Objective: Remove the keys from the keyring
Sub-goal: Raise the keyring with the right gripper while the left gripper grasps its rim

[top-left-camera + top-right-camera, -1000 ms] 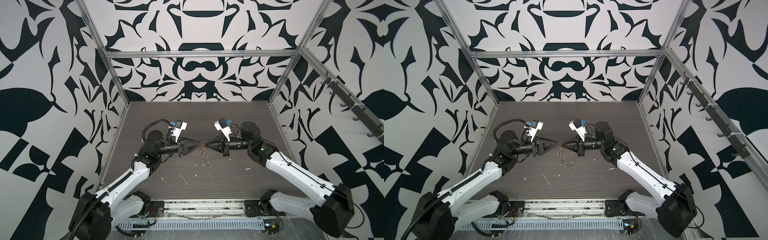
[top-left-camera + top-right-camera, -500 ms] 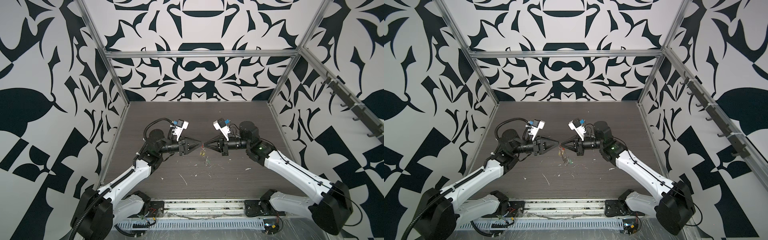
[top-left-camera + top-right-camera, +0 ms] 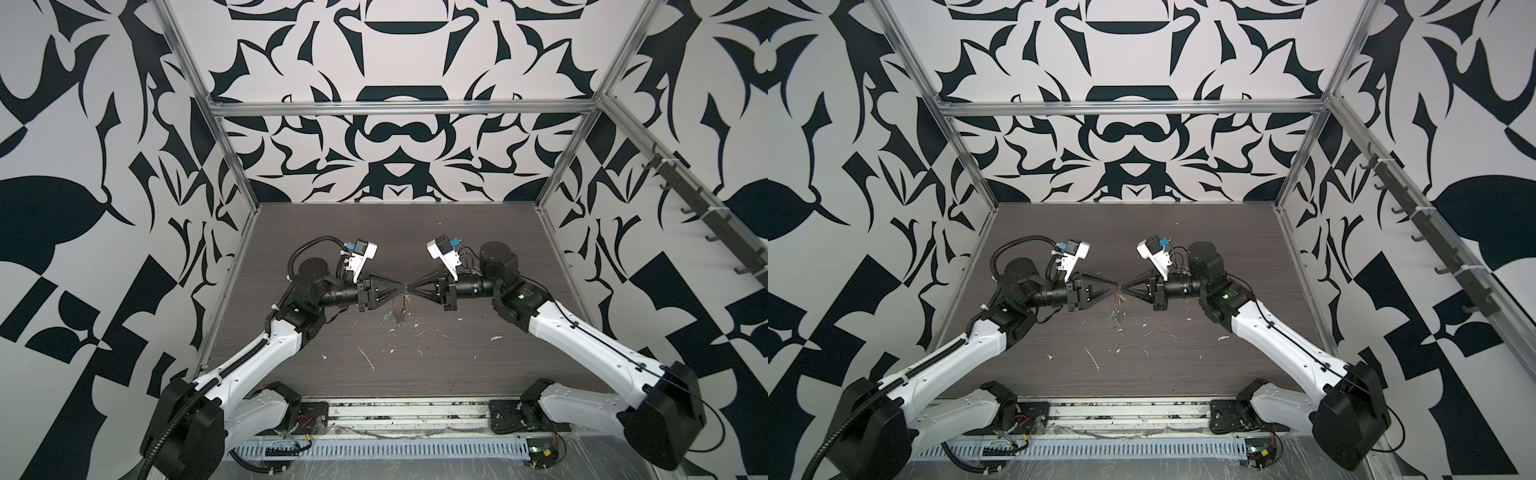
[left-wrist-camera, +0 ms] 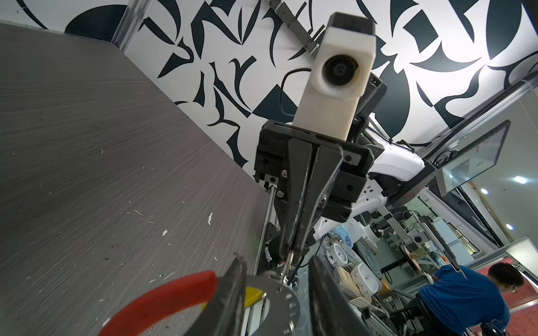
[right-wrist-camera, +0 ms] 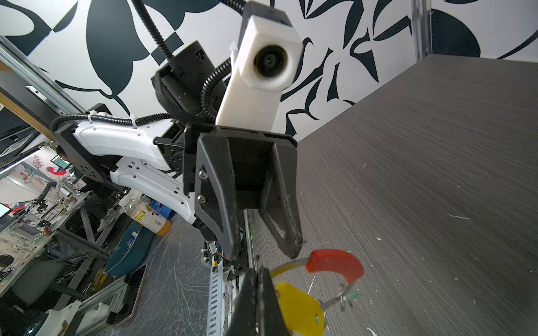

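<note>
Table (image 3: 415, 232): flat top, dark grey, matte, with fine wood grain running side to side. Its surface is lightly littered with small white scraps, in both top views mostly across the middle and near half. One thin curved sliver (image 3: 366, 358) lies toward the front and one larger chip (image 3: 495, 338) toward the right. Tiny flecks (image 4: 210, 218) are scattered between them.

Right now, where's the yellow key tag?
Mid-table, on the keyring hanging from the right gripper, tip-to-tip with the left gripper; the right wrist view shows the yellow tag beside that gripper's tips, near the red segment.
</note>
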`<state>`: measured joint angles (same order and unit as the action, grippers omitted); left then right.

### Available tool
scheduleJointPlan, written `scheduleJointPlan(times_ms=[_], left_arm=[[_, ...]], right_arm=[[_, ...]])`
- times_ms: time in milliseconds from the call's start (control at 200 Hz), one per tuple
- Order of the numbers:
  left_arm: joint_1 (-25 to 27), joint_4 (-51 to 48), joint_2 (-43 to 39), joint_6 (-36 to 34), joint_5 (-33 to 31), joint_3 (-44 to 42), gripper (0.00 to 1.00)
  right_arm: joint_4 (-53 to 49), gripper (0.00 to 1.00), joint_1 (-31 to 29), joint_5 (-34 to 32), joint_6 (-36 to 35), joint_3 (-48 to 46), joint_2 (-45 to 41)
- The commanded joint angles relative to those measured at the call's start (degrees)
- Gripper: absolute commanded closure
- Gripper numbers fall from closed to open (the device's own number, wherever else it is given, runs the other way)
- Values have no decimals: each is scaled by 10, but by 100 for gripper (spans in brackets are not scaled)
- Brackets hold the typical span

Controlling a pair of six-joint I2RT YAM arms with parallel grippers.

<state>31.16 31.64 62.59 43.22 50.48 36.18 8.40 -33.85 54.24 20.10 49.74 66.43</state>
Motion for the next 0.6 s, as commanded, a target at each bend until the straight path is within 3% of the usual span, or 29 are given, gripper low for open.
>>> scheduleJointPlan(times_ms=[0, 595], left_arm=[[3, 2, -8, -8, 7, 21, 64], [18, 13, -3, -9, 0, 23, 95]], right_arm=[[43, 100, -3, 6, 8, 30, -11], [63, 100, -8, -12, 25, 30, -4]])
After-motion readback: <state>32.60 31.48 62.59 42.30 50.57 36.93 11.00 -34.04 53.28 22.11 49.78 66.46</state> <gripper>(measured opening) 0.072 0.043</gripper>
